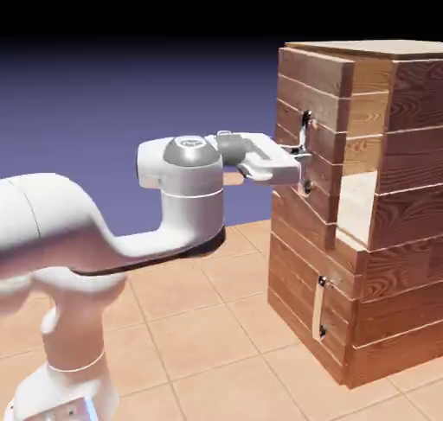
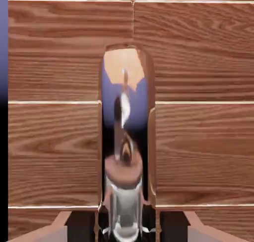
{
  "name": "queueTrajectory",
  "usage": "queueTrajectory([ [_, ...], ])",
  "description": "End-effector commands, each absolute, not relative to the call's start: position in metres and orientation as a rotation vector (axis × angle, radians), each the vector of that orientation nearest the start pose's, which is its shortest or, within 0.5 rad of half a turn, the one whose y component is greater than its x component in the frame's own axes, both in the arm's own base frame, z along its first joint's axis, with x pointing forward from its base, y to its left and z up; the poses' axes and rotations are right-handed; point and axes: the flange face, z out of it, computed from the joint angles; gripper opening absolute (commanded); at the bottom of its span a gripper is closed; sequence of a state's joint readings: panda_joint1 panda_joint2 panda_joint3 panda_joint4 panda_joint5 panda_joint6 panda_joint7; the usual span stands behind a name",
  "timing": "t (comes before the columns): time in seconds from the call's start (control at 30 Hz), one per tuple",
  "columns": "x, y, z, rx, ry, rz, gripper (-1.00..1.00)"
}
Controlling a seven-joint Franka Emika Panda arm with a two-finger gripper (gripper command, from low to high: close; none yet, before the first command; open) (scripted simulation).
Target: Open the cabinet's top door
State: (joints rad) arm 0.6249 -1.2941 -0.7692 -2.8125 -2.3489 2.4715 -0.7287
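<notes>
Exterior view: the cabinet (image 1: 381, 212) stands on the tiled surface (image 1: 216, 324) at the right, wood-plank box w/ two stacked doors. The top door (image 1: 313, 143) is swung partly out from the cabinet's front, hinged edge toward the top left, and a pale opening shows behind its free edge. The white arm (image 1: 112, 229) comes up from lower left and reaches right, hand level. The fingers (image 1: 298, 156) sit at the door's silver bar handle (image 1: 304, 147), about halfway along it. Below, the shorter door (image 1: 316, 311) lies flush w/ the cabinet, small handle (image 1: 322, 307) untouched.

Hand view: the top door's (image 2: 54, 62) brown planks fill nearly the whole frame, w/ a thin strip of violet backdrop down the left edge. The mirror-like handle (image 2: 124, 151) runs vertically up the middle, reflecting wood and backdrop. Two finger tips (image 2: 79, 226) show at the bottom edge, one either side of the handle's base. They look clamped onto the handle, though the shiny reflections make actual contact hard to confirm.
</notes>
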Motion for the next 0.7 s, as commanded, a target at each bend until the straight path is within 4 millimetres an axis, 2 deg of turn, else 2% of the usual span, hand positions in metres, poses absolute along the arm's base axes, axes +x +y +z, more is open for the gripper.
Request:
queueTrajectory([
  [0.0,0.298,-0.054,0.519,0.816,1.358,0.383,-1.0],
  [0.3,0.259,-0.006,0.519,0.944,1.261,0.224,-1.0],
  [0.67,0.23,0.051,0.519,1.069,1.151,0.058,-1.0],
])
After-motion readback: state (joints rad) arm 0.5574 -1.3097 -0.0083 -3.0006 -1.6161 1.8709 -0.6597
